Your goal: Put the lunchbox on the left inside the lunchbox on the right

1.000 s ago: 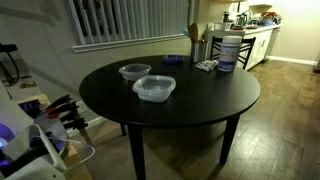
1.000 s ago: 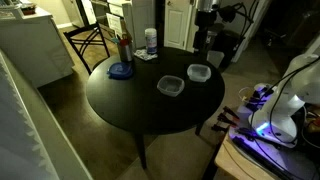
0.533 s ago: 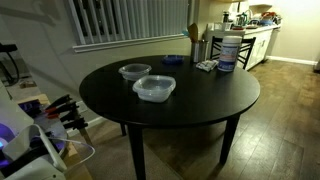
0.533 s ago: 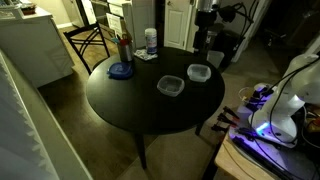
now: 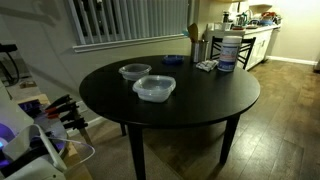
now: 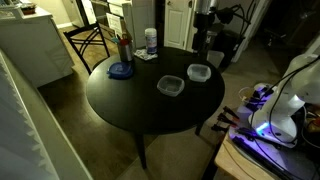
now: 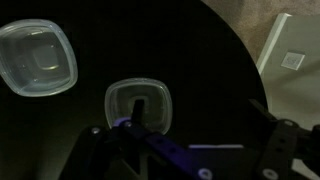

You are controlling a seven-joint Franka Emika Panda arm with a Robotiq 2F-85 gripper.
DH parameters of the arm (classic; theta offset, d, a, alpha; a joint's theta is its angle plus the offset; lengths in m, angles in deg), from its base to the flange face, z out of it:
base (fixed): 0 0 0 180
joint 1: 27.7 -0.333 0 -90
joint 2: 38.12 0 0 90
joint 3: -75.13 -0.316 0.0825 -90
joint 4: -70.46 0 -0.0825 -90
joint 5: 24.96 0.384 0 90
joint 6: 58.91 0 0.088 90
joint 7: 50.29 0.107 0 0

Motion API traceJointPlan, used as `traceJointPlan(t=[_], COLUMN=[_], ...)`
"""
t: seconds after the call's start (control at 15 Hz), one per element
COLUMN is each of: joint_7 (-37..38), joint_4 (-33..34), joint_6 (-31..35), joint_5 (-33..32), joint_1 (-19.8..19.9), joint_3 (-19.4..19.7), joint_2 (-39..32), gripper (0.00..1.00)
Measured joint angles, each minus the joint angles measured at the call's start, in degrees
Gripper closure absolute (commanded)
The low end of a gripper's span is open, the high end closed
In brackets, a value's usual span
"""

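Two clear plastic lunchboxes stand side by side on the round black table (image 5: pixel 200 100). In both exterior views they are apart from each other: one (image 5: pixel 135 71) (image 6: pixel 199 73) and the other (image 5: pixel 154 89) (image 6: pixel 171 86). In the wrist view one lunchbox (image 7: pixel 35 58) is at the upper left and the other (image 7: pixel 138 103) is near the middle, just beyond my left finger. My gripper (image 7: pixel 190 142) is open and empty, high above the table. It shows in one of the exterior views.
A white canister (image 5: pixel 227 50) (image 6: pixel 150 41), a blue lid (image 5: pixel 170 60) (image 6: pixel 121 70) and a cup of utensils (image 6: pixel 124 45) stand at the table's far side. A chair (image 6: pixel 90 40) is beside the table. The table edge and floor (image 7: pixel 250 40) show at the wrist view's right.
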Motion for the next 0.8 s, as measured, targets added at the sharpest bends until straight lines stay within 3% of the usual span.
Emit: traceJointPlan(t=[0.27, 0.8], joint_7=[-0.1, 0.0], joint_4=[4.8, 24.4], joint_6=[-0.1, -3.8], joint_5=[0.7, 4.5], joint_1=[0.6, 3.9], joint_3=[2.3, 5.0], joint_2=[-8.3, -33.5], gripper=[0.0, 0.0])
